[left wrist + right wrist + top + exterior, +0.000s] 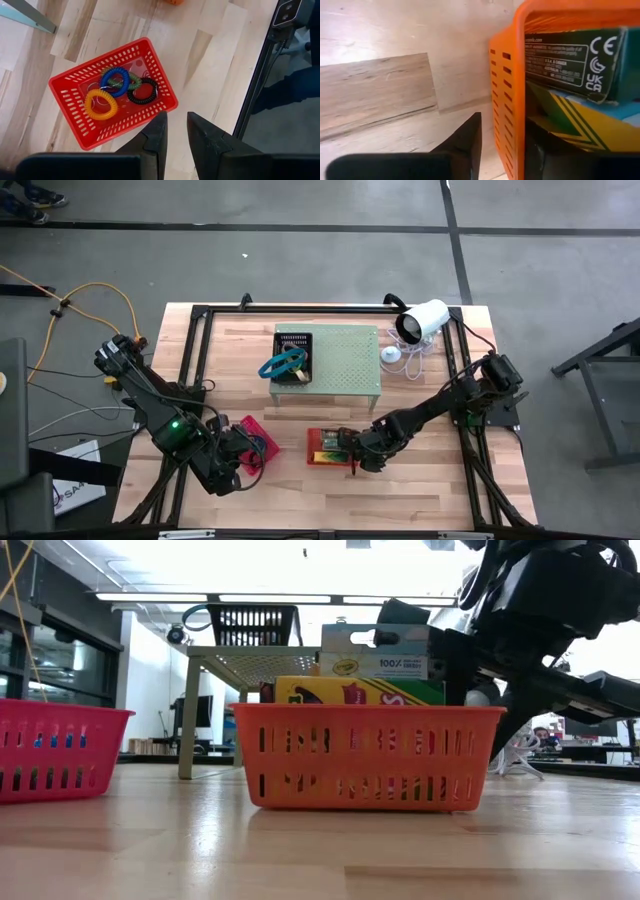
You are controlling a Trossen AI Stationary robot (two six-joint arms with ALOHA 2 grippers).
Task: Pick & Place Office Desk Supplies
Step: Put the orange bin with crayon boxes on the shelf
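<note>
Right gripper [357, 460] straddles the orange basket's [367, 756] wall, one finger inside, not visibly clamped, near the table's [420, 490] front edge; it should pinch squarely before lifting.

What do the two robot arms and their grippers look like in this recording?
Both arms are dark, nearly black, built of jointed segments. The left arm carries a small green light on one joint. The right arm shows no such light from above. The left gripper has two dark, flat fingers tapering to blunt tips. The right gripper has the same dark wedge-shaped fingers.
</note>
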